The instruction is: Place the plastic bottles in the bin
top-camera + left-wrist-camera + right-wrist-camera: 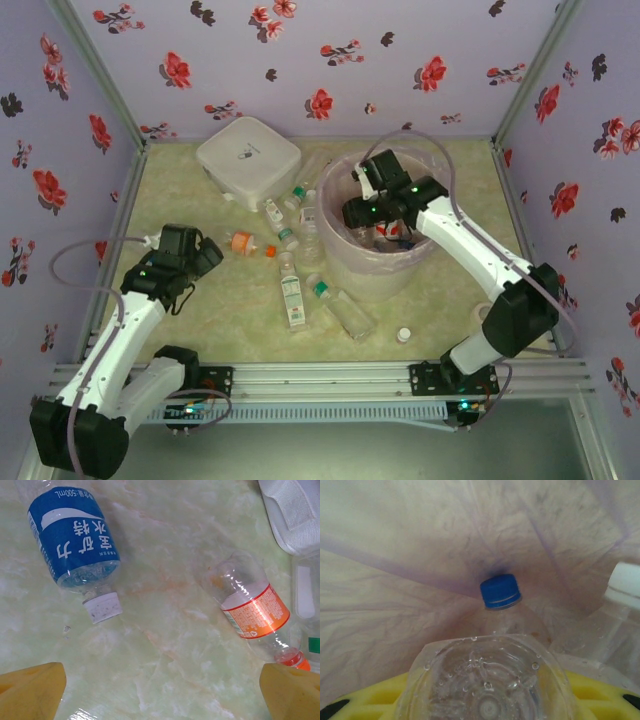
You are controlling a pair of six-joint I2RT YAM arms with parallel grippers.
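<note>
Plainly the bin (pixel 372 272) sits right beneath the right gripper (pixel 485 695), its part-closed jaws clamping a clear bottle (pixel 490 670) whose long axis points down into the pink liner (pixel 395 555), while the left gripper (pixel 160 695) hangs wide open, empty, over a blue-labelled bottle (pixel 75 535) and an orange-labelled bottle (pixel 252 612) lying on the table (pixel 165 645).

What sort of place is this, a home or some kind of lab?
Likely a robot test booth: two arms bolted to a rail at a table, flowered panel walls, and loose bottles beside a bagged bin.
</note>
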